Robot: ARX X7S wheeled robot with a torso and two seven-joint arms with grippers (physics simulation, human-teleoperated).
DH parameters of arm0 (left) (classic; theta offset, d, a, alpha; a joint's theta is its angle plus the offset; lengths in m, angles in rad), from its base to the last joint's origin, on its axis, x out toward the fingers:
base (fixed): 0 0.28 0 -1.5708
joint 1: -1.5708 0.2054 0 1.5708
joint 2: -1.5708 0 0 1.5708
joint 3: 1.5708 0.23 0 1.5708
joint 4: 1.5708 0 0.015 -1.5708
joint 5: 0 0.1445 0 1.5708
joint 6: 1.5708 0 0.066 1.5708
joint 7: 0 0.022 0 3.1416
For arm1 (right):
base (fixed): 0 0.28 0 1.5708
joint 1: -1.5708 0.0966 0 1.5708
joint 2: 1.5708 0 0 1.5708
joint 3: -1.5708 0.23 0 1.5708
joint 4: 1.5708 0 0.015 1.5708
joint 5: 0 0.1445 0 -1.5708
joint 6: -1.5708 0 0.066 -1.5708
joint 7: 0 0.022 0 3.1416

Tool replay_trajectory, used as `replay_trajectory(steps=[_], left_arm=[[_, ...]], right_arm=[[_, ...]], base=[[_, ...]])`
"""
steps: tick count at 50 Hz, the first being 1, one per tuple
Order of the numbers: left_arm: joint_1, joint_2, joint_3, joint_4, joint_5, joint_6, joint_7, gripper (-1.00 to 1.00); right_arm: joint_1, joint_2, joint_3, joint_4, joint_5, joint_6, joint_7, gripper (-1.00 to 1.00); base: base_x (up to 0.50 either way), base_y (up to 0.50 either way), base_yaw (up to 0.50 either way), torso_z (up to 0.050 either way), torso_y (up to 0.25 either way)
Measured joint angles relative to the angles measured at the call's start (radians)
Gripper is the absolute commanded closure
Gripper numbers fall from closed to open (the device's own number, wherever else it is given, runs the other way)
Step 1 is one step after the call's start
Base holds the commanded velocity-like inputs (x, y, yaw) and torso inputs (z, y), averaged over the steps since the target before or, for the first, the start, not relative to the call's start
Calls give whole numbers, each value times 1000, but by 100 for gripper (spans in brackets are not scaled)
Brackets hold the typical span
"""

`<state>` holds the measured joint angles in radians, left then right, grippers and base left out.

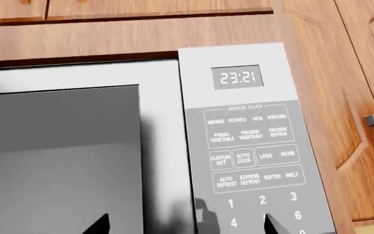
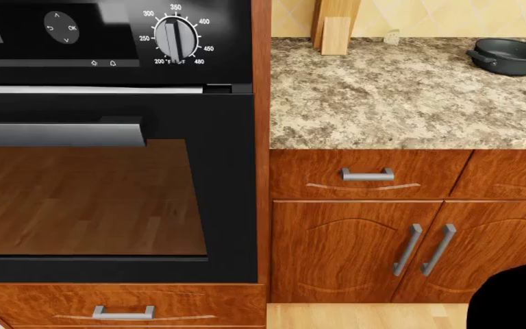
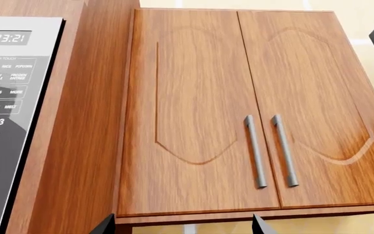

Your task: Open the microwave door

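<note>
The microwave (image 1: 239,146) fills the left wrist view, set into wooden cabinetry. Its door (image 1: 76,146) has a dark window and looks flush with the grey keypad panel (image 1: 255,151), whose clock reads 23:21. My left gripper (image 1: 185,225) is open; its two dark fingertips straddle the seam between door and keypad, close in front of the microwave. The right wrist view catches the keypad strip (image 3: 8,97) at one edge. My right gripper (image 3: 181,225) is open, nothing between its tips, facing wooden upper cabinet doors. The head view does not show the microwave.
Upper cabinet doors with two metal bar handles (image 3: 271,151) stand beside the microwave. Below, the head view shows a black wall oven (image 2: 107,137), a granite counter (image 2: 400,96) with a dark pan (image 2: 509,55), and drawers and cabinets with handles (image 2: 368,175).
</note>
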<state>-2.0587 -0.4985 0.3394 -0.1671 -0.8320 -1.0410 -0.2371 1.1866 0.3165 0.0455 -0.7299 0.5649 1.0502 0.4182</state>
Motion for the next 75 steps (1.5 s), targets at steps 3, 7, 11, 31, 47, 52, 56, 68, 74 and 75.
replay_trajectory(steps=[3, 7, 11, 31, 47, 52, 56, 68, 74, 75], left_arm=[[3, -23, -39, 60, -40, -46, -34, -100], [-4, -50, -97, 140, -104, -114, -87, -100], [-16, -70, -155, 208, -171, -182, -142, -100], [51, -18, -285, 366, -343, -283, -315, -100], [120, 46, -150, 279, -151, -113, -277, -100], [130, 67, -99, 230, -83, -56, -263, -100], [132, 83, -60, 185, -30, -13, -255, -100], [106, 121, 12, -3, 135, 127, -282, -100], [79, 129, 21, -97, 214, 198, -326, -100], [74, 130, 22, -110, 225, 207, -333, -100]], right_arm=[[-1, 0, 1, 0, 2, -2, 1, -100], [-2, -1, 1, 1, 4, -4, 3, -100], [-2, -3, 0, 2, 6, -7, 4, -100], [-7, 1, 3, -2, 18, -10, 13, -100], [-4, 8, 4, -1, 27, -8, 18, -100], [-1, 11, 4, 1, 29, -9, 19, -100], [1, 14, 3, 3, 31, -10, 19, -100], [-2, 20, 3, 5, 35, -16, 21, -100], [-4, 22, 6, 3, 39, -15, 24, -100], [-4, 22, 6, 2, 39, -15, 24, -100]], base=[[0, 0, 0, 0, 0], [0, 0, 0, 0, 0], [0, 0, 0, 0, 0], [0, 0, 0, 0, 0], [0, 0, 0, 0, 0], [0, 0, 0, 0, 0], [0, 0, 0, 0, 0], [0, 0, 0, 0, 0], [0, 0, 0, 0, 0], [0, 0, 0, 0, 0]])
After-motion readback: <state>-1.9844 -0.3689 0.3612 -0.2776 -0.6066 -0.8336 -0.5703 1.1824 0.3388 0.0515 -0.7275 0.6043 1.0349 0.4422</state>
